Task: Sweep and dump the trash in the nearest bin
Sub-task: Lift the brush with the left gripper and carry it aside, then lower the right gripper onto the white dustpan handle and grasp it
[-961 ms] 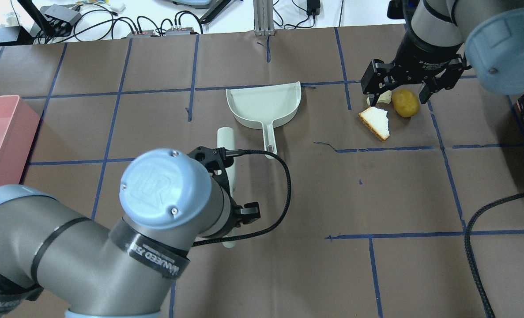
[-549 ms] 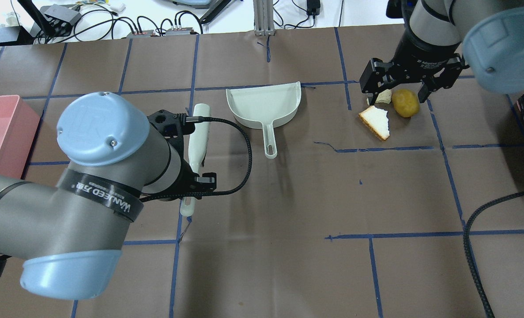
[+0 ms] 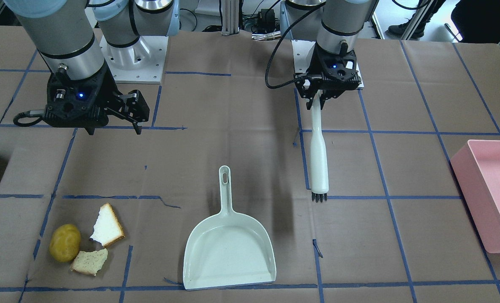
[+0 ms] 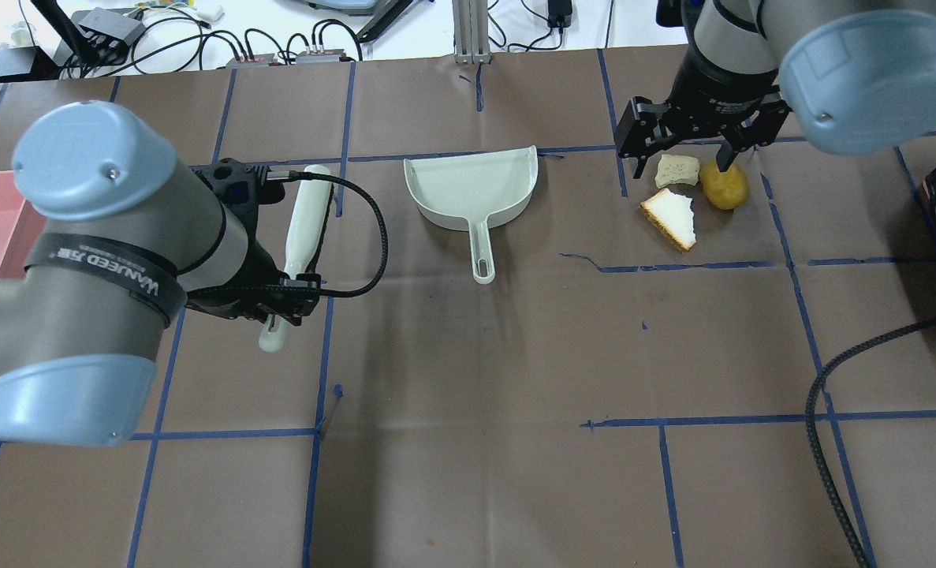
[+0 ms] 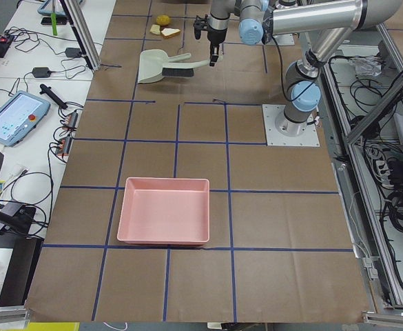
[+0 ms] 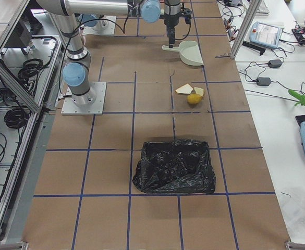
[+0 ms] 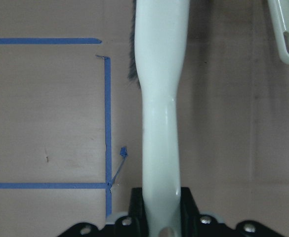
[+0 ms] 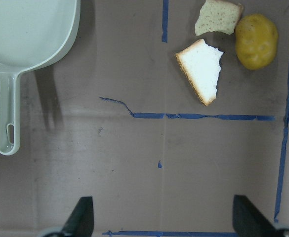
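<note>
The trash lies together at the table's far right: a yellow-brown potato [image 4: 725, 185] [image 3: 65, 242] [image 8: 256, 41], a white bread piece [image 4: 673, 218] [image 3: 106, 230] [image 8: 203, 69] and a smaller bread piece [image 4: 676, 170] [image 3: 89, 261]. My right gripper [image 4: 680, 150] [image 3: 110, 113] hangs open and empty above bare table, nearer to me than the trash. My left gripper [image 4: 282, 288] [image 3: 323, 94] is shut on the handle of a white brush [image 4: 306, 213] [image 3: 319, 155] [image 7: 161, 98], held above the table left of the pale green dustpan [image 4: 471, 185] [image 3: 228, 252] [image 8: 25, 29]. The dustpan lies flat in the middle.
A pink bin [image 3: 492, 198] [image 5: 163, 221] stands at the table's left end. A bin lined with a black bag [image 6: 174, 165] stands at the right end, nearer the trash. Blue tape lines mark the brown table cover.
My left arm has carried the brush leftward and farther from the robot, to the dustpan's left. My right gripper has shifted slightly left, uncovering the small bread piece.
</note>
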`<state>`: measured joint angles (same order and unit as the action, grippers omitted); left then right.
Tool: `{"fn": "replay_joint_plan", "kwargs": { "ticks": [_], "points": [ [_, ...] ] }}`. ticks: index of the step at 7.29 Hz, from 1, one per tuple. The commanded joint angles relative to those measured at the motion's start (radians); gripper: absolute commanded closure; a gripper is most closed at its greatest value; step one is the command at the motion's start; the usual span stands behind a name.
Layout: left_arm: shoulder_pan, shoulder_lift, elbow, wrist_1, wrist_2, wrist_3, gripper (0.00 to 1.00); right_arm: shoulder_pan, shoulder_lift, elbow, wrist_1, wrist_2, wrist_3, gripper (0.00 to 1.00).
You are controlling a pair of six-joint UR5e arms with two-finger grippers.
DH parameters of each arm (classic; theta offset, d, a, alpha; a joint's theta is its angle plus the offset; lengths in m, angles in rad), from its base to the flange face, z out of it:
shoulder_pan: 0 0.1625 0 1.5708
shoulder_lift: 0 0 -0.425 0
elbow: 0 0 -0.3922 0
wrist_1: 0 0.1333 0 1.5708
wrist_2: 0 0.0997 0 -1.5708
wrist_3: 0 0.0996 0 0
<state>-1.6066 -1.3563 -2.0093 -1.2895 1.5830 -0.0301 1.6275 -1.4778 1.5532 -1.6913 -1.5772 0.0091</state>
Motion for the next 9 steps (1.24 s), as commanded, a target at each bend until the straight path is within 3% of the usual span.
{"fn": "replay_joint_plan", "kwargs": {
  "ticks": [1, 7, 9],
  "points": [
    [0.099, -0.004, 0.017, -0.054, 0.008, 0.093, 0.97, 0.069, 0.080, -0.082, -0.002, 0.003, 0.011, 0.00],
    [0.100, -0.007, 0.004, -0.050, 0.009, 0.148, 0.99, 0.274, 0.325, -0.283, -0.002, 0.048, 0.234, 0.00],
    [0.100, -0.007, 0.003, -0.050, 0.009, 0.148, 0.99, 0.336, 0.382, -0.300, -0.008, 0.046, 0.301, 0.00]
  ]
}}
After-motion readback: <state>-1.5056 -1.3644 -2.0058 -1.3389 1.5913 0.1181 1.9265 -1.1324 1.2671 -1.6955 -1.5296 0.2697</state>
